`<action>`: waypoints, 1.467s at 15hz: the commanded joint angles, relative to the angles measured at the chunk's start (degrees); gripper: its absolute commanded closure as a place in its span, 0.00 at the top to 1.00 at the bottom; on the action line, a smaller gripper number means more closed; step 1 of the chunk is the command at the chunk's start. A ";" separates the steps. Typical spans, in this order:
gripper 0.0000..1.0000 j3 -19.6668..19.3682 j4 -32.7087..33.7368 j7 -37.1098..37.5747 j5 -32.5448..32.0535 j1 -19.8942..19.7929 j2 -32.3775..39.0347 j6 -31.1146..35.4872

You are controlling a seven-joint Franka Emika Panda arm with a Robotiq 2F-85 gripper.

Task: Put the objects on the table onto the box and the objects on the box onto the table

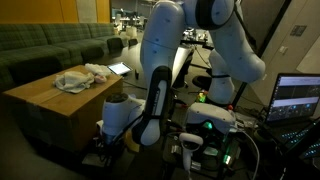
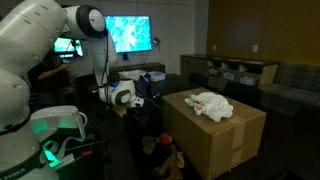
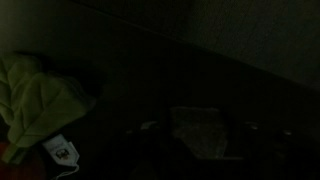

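You have a large tan box of matt cardboard, a crumpled white bundle of soft cloth, and a robot arm shelled in glossy white plastic.

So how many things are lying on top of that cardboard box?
1 that I can make out: a crumpled white cloth lying on top of the box, seen in both exterior views. Something smaller may be hidden in its folds.

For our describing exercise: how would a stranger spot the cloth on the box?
Find the large tan cardboard box in front of the green sofa. On its flat top lies a cloth. It is pale and crumpled, unlike the smooth tan cardboard around it.
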 commanded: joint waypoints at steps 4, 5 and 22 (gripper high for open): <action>0.31 1.09 -11.47 -1.44 -1.01 -0.62 -17.47 -7.61; 0.31 1.21 -12.76 -1.51 -1.40 -1.14 -20.25 -9.09; 0.31 4.40 -0.50 -18.02 -12.96 -22.90 -29.14 -24.17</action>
